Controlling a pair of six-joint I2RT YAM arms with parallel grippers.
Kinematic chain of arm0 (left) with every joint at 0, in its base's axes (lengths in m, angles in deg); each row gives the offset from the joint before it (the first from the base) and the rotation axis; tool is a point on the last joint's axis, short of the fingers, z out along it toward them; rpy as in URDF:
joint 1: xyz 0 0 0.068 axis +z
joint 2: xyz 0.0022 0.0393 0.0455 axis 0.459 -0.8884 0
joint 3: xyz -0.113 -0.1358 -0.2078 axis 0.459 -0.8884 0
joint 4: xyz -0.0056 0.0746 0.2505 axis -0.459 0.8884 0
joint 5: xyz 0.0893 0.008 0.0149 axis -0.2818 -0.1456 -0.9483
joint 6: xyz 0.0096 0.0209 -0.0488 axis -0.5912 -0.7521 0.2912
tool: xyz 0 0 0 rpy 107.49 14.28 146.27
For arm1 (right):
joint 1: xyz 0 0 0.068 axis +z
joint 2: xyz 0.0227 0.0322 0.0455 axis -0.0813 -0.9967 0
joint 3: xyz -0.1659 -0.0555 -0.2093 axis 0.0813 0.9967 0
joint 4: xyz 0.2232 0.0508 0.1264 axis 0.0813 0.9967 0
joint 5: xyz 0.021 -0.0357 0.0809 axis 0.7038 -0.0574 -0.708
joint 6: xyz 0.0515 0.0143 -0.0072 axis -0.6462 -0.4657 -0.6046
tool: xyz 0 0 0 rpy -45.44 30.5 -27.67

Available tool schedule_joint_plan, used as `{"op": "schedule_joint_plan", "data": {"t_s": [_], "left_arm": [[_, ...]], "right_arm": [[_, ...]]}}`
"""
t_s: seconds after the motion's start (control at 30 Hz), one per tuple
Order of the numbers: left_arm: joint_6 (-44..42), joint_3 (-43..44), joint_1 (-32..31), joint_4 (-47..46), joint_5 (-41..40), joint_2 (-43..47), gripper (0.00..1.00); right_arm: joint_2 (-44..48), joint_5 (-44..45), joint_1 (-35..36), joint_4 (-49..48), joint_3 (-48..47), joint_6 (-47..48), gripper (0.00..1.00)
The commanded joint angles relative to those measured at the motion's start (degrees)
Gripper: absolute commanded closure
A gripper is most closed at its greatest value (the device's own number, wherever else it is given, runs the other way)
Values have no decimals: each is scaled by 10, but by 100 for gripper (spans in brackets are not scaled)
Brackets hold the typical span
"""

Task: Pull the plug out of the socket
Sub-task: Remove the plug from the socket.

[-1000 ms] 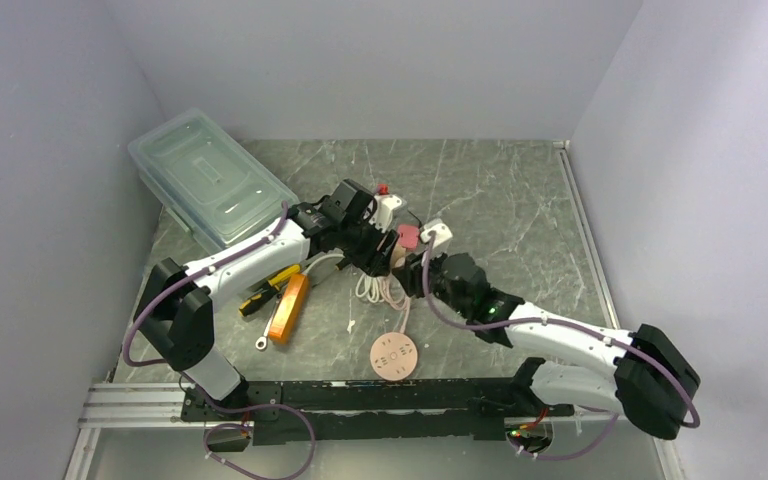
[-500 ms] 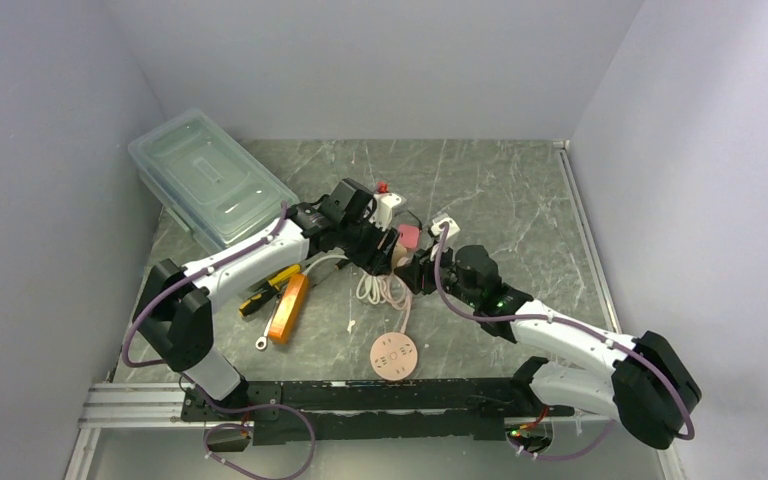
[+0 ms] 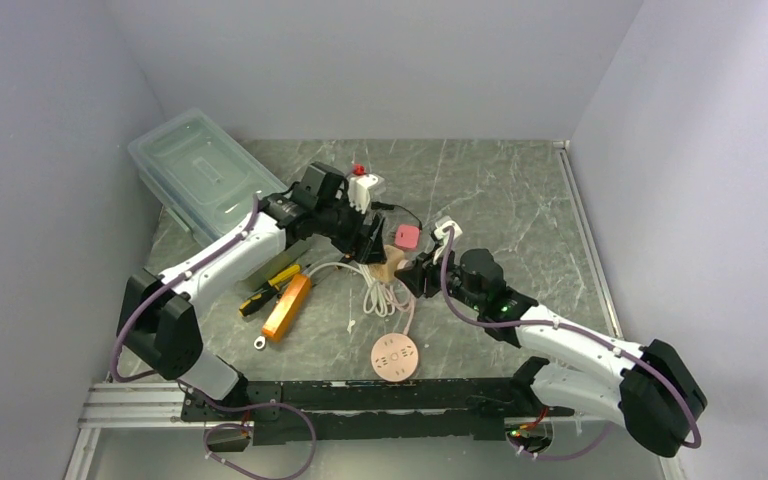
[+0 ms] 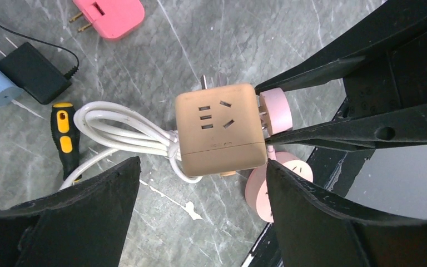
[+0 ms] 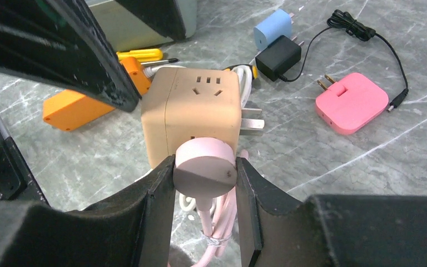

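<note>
The socket is a tan cube (image 4: 217, 128) held up off the table by the plug in my right gripper, with a white cable coiled beside it; it also shows in the right wrist view (image 5: 192, 114) and from above (image 3: 392, 262). A round pink plug (image 5: 204, 172) sits against the cube's side face, its pink cord hanging below. My right gripper (image 5: 204, 169) is shut on this plug, one finger on each side. My left gripper (image 4: 203, 164) hovers above the cube, open, touching nothing. From above it is just left of the cube (image 3: 365, 238).
A pink flat adapter (image 5: 353, 103), a black adapter (image 5: 278, 58) with its cord and a blue one (image 5: 273, 25) lie behind the cube. An orange tool (image 3: 287, 307), a screwdriver (image 3: 270, 280), a wrench (image 3: 260, 343) and a clear lidded box (image 3: 205, 180) lie to the left, a pink disc in front of the cube.
The left gripper has opened, let go of the cube and drawn back up. The right gripper still holds the pink plug in about the same place.
</note>
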Motion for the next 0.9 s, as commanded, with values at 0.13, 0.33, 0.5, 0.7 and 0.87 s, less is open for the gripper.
{"op": "schedule_joint_plan", "data": {"t_s": [0.13, 0.33, 0.5, 0.7, 0.87], "left_arm": [[25, 13, 24, -23, 96, -9, 11], [50, 8, 25, -49, 161, -38, 9], [49, 12, 22, -36, 146, -54, 8], [54, 29, 21, -15, 154, -90, 19], [61, 32, 18, -17, 165, -100, 32]], "right_arm": [[33, -22, 5, -59, -1, 4, 100], [29, -22, 5, -58, -3, 5, 100], [33, -21, 5, -58, -1, 6, 100], [39, -26, 5, -59, 1, 10, 100], [34, -24, 5, -57, -2, 12, 100]]}}
